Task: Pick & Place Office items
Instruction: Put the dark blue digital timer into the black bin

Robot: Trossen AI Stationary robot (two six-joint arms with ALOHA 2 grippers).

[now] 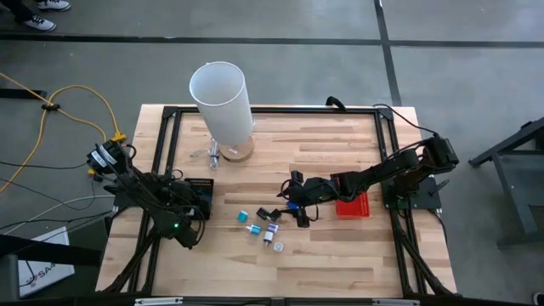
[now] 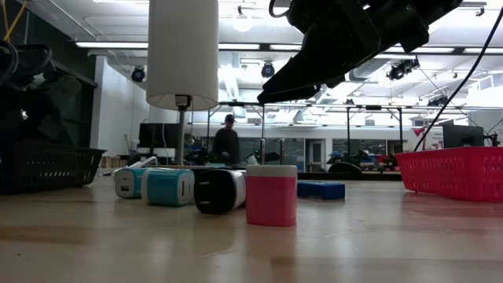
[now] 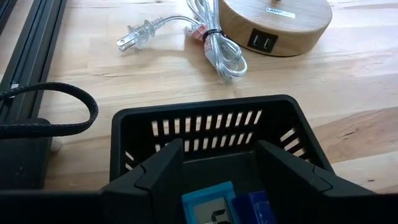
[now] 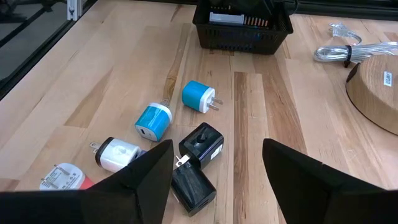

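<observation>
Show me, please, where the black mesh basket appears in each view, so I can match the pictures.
High view: the black mesh basket sits left of centre, at the left arm's end.
Low view: at the far left edge.
Left wrist view: across the middle, close up.
Right wrist view: top centre, far off.
Shared landmark: the lamp; its shade shows in the low view, its wooden base in both wrist views.

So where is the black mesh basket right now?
In the high view the black basket sits on the table's left side, right under the left gripper, whose open fingers hang over its inside; the lamp's wooden base and coiled cord lie just beyond it.
</observation>
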